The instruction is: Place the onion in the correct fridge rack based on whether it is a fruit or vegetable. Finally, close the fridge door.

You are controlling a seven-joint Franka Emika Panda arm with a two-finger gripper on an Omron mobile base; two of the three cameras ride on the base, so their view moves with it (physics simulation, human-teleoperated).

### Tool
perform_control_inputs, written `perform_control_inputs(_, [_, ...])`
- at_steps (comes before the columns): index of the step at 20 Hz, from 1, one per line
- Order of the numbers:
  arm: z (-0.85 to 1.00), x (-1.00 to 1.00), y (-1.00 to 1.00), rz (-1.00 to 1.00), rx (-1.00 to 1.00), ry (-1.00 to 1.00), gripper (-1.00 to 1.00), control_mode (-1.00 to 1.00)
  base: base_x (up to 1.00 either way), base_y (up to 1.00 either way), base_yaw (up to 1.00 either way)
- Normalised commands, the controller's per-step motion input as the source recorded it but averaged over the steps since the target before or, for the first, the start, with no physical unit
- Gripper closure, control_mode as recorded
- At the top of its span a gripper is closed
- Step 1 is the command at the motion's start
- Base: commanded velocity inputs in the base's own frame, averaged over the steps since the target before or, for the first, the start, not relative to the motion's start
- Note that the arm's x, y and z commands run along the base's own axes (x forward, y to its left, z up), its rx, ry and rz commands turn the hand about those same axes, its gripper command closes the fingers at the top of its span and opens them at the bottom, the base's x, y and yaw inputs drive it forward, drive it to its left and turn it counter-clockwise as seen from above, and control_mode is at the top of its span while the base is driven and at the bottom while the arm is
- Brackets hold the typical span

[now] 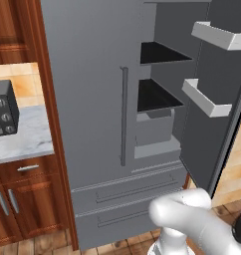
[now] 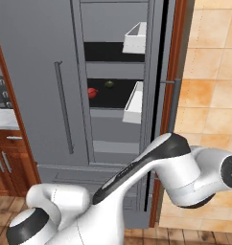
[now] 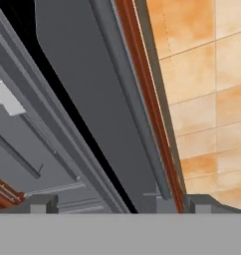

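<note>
1. in the right base view we see the onion [image 2: 92, 93] lying on the fridge rack [image 2: 113, 99], the lower of two black shelves inside the open grey fridge, toward that shelf's left end.
2. a small dark green item [image 2: 109, 84] sits on the same shelf, to the right of the onion and apart from it.
3. the fridge door [image 1: 219, 99] stands open on the right – its light-grey door bins [image 1: 206, 98] face the shelves in the left base view.
4. the left door [image 1: 92, 84] is shut, with its long vertical handle [image 1: 124, 115] near the inner edge.
5. in the hand view the gripper [image 3: 120, 204] shows its two dark fingertips [image 3: 43, 203] set wide apart at the bottom, with nothing between them – it holds nothing.
6. that view looks along the edge of the open door, with the wooden trim [image 3: 142, 94] and orange tiled wall [image 3: 202, 89] beside it.
7. a microwave [image 1: 4, 108] rests on the marble counter [image 1: 23, 137] left of the fridge.
</note>
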Motion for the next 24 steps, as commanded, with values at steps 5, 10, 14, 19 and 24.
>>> perform_control_inputs(5, [-0.17, 0.49, -0.24, 0.0, 0.01, 0.0, -1.0, -1.0, 0.0, 0.0, 0.0])
perform_control_inputs(10, [-0.25, 0.59, -0.11, 0.0, 0.0, 0.0, -1.0, -1.0, 0.0, 0.0, 0.0])
perform_control_inputs(14, [-0.21, 0.66, -0.14, 0.0, 0.01, 0.0, -1.0, -1.0, 0.0, 0.0, 0.0])
perform_control_inputs(19, [-0.15, 0.61, -0.11, 0.0, 0.0, 0.0, -1.0, -1.0, 0.0, 0.0, 0.0])
perform_control_inputs(24, [-0.08, 0.54, 0.0, 0.0, 0.0, 0.0, -1.0, -1.0, 0.0, 0.0, 0.0])
